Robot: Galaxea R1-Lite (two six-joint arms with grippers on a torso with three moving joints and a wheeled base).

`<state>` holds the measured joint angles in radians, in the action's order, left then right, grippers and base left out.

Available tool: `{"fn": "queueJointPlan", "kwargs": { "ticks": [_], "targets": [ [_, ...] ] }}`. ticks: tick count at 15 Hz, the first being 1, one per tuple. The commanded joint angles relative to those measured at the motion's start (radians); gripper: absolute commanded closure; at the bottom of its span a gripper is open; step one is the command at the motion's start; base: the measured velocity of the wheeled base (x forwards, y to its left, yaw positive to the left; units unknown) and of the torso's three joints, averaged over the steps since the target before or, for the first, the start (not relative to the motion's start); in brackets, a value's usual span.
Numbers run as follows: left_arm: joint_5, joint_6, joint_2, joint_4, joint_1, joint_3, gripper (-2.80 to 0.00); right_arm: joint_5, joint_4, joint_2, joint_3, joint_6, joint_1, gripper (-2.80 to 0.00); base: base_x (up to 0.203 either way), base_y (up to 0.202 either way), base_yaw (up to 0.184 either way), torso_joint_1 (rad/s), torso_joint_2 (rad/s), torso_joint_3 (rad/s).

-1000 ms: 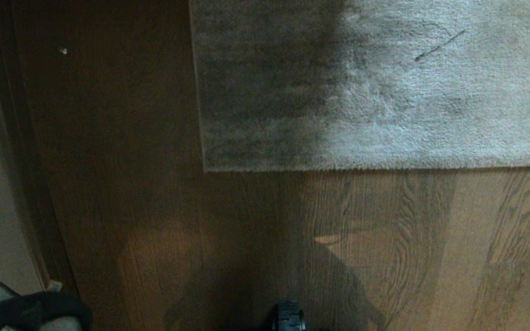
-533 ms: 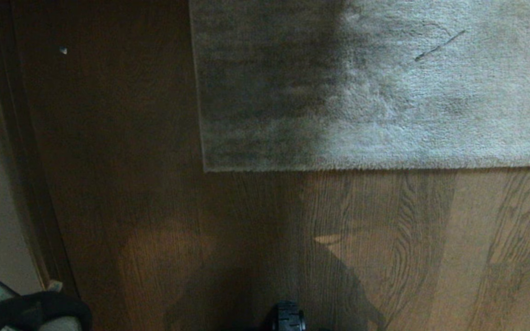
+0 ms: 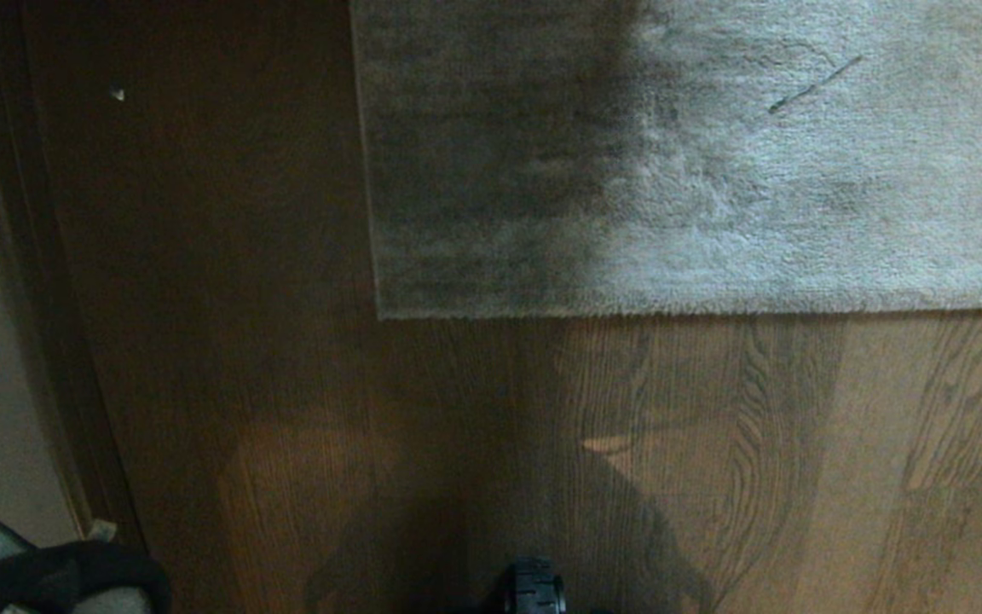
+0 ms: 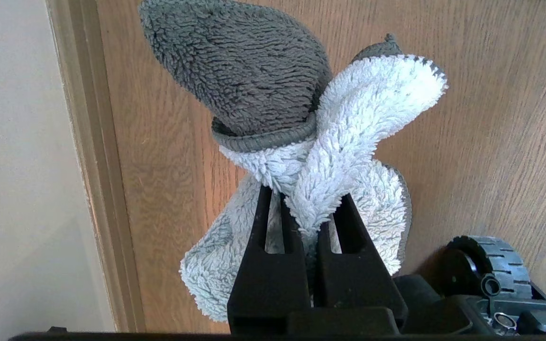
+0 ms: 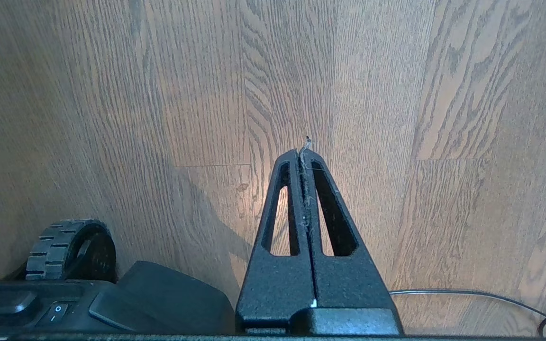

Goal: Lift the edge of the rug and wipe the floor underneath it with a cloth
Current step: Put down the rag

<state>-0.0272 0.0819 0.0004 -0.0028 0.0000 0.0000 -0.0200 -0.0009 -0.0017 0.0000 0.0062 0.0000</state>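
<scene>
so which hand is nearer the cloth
Left. The left hand is shut on the cloth. The right hand is shut and empty over bare floor, no cloth near it.

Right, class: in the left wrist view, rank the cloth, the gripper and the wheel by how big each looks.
1. The cloth, largest.
2. The left gripper, shut on the cloth, next; being nearest the camera inflates it.
3. The wheel, smallest, partly hidden.

Flat rug edge (image 3: 678, 312) on the floor (image 3: 286, 384), square corner near centre.
</scene>
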Motion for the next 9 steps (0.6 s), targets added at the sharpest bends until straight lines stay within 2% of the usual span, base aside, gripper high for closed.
{"fn": "queueJointPlan", "kwargs": {
  "ticks": [1, 9],
  "targets": [
    [0.000, 0.001, 0.000, 0.000, 0.000, 0.000, 0.00, 0.000, -0.001, 0.003, 0.000, 0.000, 0.000, 0.00, 0.000, 0.000, 0.000, 0.000, 0.00, 0.000],
    [0.000, 0.001, 0.000, 0.000, 0.000, 0.000, 0.00, 0.000, -0.001, 0.002, 0.000, 0.000, 0.000, 0.00, 0.000, 0.000, 0.000, 0.000, 0.00, 0.000]
  ]
}}
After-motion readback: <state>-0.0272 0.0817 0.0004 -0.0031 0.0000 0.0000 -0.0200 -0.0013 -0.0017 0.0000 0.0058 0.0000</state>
